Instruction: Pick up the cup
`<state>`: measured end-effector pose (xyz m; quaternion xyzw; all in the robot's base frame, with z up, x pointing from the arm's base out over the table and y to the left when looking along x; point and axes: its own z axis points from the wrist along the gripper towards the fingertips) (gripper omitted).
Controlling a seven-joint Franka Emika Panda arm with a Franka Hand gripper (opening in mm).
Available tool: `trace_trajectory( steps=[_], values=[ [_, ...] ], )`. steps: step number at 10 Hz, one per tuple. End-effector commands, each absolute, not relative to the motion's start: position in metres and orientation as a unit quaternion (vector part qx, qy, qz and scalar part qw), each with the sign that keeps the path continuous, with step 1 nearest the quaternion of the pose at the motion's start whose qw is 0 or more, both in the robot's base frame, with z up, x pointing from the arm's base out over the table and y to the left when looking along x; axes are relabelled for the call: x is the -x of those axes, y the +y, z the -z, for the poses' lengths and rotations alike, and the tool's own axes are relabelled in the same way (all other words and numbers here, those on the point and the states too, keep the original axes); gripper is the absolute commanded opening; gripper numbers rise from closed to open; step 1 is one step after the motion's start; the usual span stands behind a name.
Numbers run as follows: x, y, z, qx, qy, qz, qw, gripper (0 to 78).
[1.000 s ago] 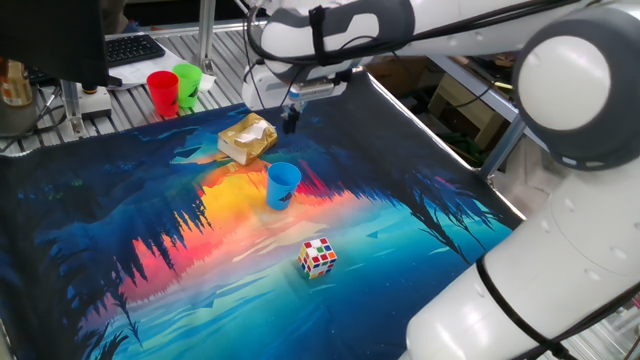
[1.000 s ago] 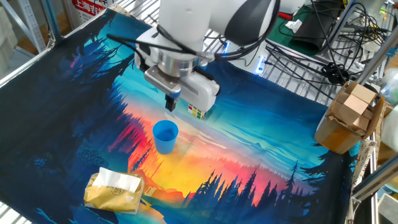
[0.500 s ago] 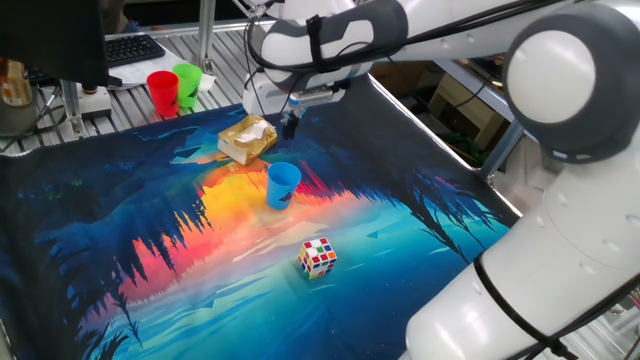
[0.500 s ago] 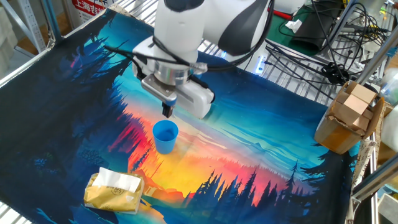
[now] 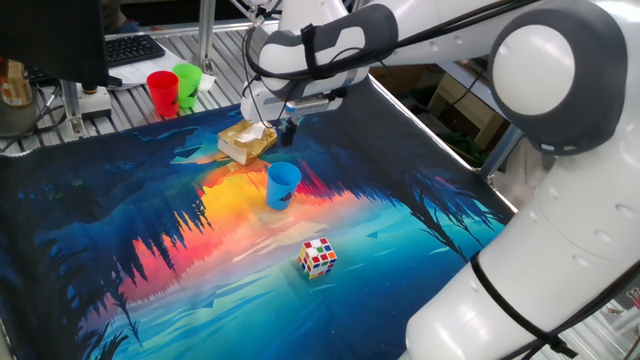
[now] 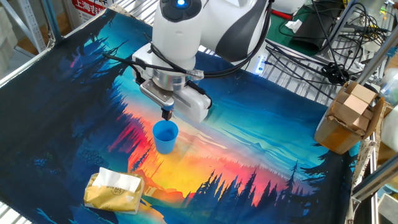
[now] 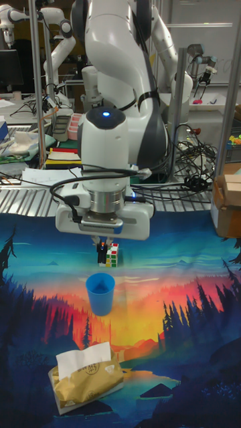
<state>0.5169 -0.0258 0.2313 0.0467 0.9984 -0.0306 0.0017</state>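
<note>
The cup (image 5: 283, 185) is small, blue and tapered, and stands upright and empty on the colourful printed cloth (image 5: 120, 230). It also shows in the other fixed view as the cup (image 6: 165, 137) and in the tall view as the cup (image 7: 100, 293). My gripper (image 6: 166, 114) hangs just above the cup's far rim, apart from it. Its two fingers point down and sit close together with nothing between them. The gripper (image 5: 291, 133) also shows between the cup and a yellow packet, and in the tall view the gripper (image 7: 101, 254) sits above the cup.
A yellow tissue packet (image 5: 247, 140) lies in front of the cup. A Rubik's cube (image 5: 318, 256) sits on the cloth nearer the robot's base. A red cup (image 5: 162, 92) and a green cup (image 5: 187, 84) stand beyond the cloth's edge. A cardboard box (image 6: 348, 118) stands off to one side.
The gripper has dropped a little, ending just above the cup's rim. The cup, cube and packet have not moved.
</note>
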Motion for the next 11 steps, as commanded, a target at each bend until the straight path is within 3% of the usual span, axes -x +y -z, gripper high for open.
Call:
trace_trajectory(
  steps=[1, 11],
  values=[
    [-0.5173, -0.0263, -0.2319, -0.054, 0.998, 0.031, -0.005, 0.0],
    [-0.5165, -0.0264, -0.2318, -0.048, 0.999, 0.015, 0.001, 0.0]
  ],
)
